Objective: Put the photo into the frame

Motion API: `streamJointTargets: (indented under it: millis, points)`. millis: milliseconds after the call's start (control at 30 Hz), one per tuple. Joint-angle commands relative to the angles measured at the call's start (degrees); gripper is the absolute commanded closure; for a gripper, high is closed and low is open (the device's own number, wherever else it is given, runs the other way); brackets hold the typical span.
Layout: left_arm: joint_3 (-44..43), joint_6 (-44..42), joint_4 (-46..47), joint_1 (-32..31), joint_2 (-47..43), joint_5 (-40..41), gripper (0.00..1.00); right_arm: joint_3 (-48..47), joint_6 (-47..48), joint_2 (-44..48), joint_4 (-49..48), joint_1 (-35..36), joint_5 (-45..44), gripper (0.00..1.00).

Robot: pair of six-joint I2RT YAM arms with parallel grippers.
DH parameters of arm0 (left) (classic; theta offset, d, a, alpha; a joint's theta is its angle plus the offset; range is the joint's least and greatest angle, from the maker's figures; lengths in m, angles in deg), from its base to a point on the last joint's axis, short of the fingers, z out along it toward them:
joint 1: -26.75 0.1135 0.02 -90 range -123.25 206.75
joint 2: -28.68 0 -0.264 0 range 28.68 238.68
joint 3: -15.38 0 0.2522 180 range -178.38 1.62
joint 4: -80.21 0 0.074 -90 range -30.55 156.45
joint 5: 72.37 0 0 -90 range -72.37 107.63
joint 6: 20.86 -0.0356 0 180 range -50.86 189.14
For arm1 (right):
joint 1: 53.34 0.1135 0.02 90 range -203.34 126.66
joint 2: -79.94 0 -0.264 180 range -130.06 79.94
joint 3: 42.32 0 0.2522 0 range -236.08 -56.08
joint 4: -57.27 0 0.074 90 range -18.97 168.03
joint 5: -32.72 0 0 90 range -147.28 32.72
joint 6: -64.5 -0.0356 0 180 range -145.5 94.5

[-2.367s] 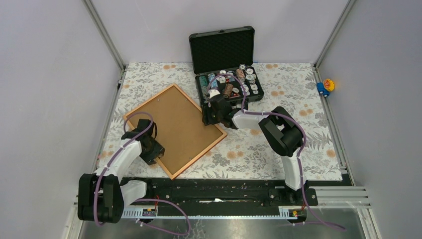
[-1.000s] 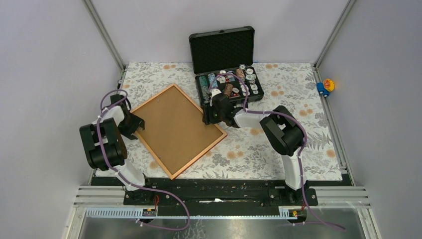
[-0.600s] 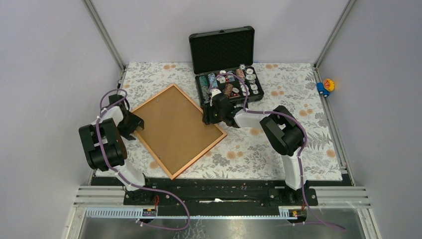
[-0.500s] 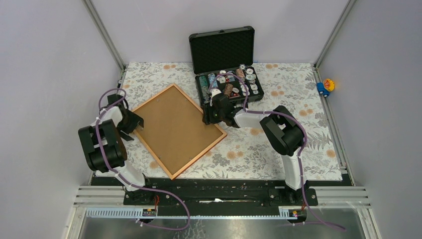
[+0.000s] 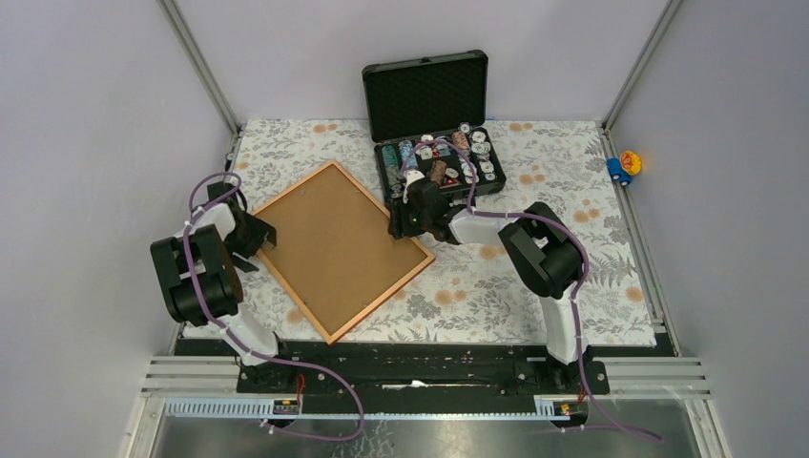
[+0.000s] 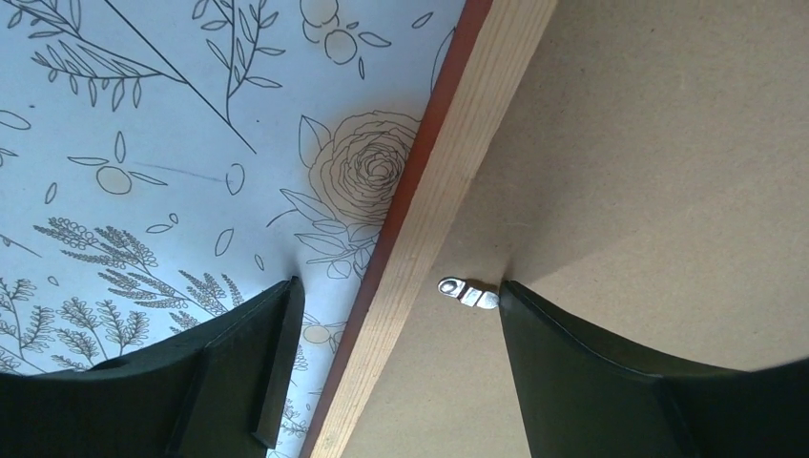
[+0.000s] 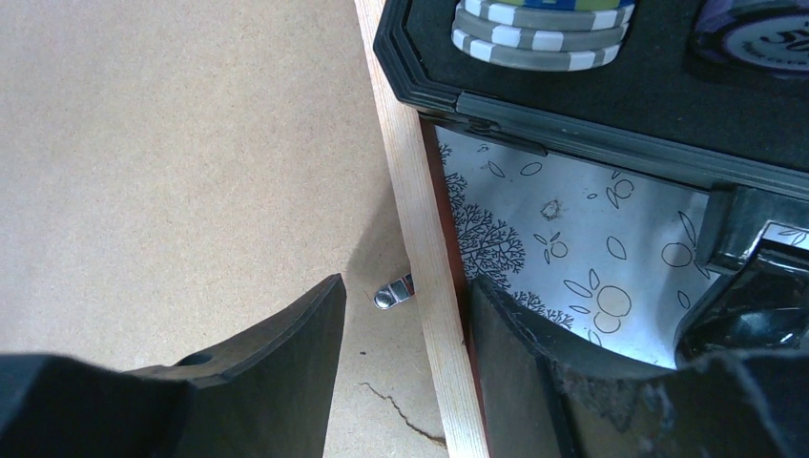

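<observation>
The frame (image 5: pixel 286 191) lies face down on the flowered cloth, and its brown backing board (image 5: pixel 334 248) fills it. The photo is hidden. My left gripper (image 5: pixel 259 234) is open at the frame's left edge. In the left wrist view it (image 6: pixel 396 296) straddles the wooden rail (image 6: pixel 448 191), one finger over the cloth, the other on the board beside a metal clip (image 6: pixel 467 292). My right gripper (image 5: pixel 399 229) is open at the right edge. In the right wrist view it (image 7: pixel 406 286) straddles the rail (image 7: pixel 410 191) next to another clip (image 7: pixel 393 291).
An open black case (image 5: pixel 439 162) of chips stands just behind the frame's right corner and close to my right gripper; it also shows in the right wrist view (image 7: pixel 572 124). A small toy (image 5: pixel 625 164) lies beyond the cloth's far right edge. Grey walls enclose the table.
My left arm has swung from the frame's near-left side up to its far-left edge and settled there. The right arm and the frame have stayed put.
</observation>
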Motion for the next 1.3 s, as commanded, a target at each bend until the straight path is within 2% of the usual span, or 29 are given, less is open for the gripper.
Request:
streamJointTargets:
  millis: [0, 100, 200, 300, 367, 633, 867, 1000, 1033, 1100, 1167, 1267]
  points:
    - [-1.2, 2.1, 1.0, 0.5, 0.4, 1.6, 0.2, -0.2, -1.1, -0.5, 2.4, -0.1, 2.2, 0.42]
    - [-0.5, 1.4, 1.3, 0.4, 0.3, 0.7, 0.25, -0.3, -1.1, -0.6, 2.4, -0.1, 2.4, 0.42]
    - [0.1, -0.1, 1.3, 0.5, -0.2, 1.1, 0.36, -0.3, -1.2, -0.7, 2.4, -0.1, 2.5, 0.42]
    - [1.4, -1.7, 2.5, 0.7, -1.5, 0.2, 0.6, -0.3, -1.2, -0.7, 2.4, -0.1, 2.5, 0.43]
    - [2.3, -3.1, 3.8, 0.9, -2.4, -1.2, 0.71, -0.3, -1.3, -0.8, 2.4, -0.2, 2.5, 0.43]
    - [0.8, -7.1, 3.3, 1.6, -0.8, -1.1, 1.0, -0.3, -1.4, -0.6, 2.3, -0.2, 2.7, 0.43]
    - [2.5, -10.9, 5.8, 1.6, -3.1, -1.4, 1.0, -0.3, -1.4, -0.6, 2.3, -0.3, 2.7, 0.43]
    - [4.0, -12.6, 7.8, 1.5, -5.9, -5.3, 1.0, -0.4, -1.4, -0.6, 2.3, -0.3, 2.9, 0.43]
    - [4.0, -12.4, 7.5, 1.5, -6.3, -5.4, 0.92, -0.3, -1.4, -0.7, 2.4, -0.4, 2.9, 0.43]
    - [3.9, -11.3, 6.8, 1.5, -7.3, -5.1, 0.44, -0.3, -1.5, -0.7, 2.3, -0.4, 3.0, 0.43]
    - [4.3, -10.5, 6.7, 1.5, -8.5, -4.9, 0.31, -0.3, -1.5, -0.7, 2.4, -0.4, 3.1, 0.43]
    - [4.4, -10.6, 6.4, 1.6, -8.6, -4.8, 0.27, -0.4, -1.5, -0.7, 2.3, -0.4, 3.3, 0.43]
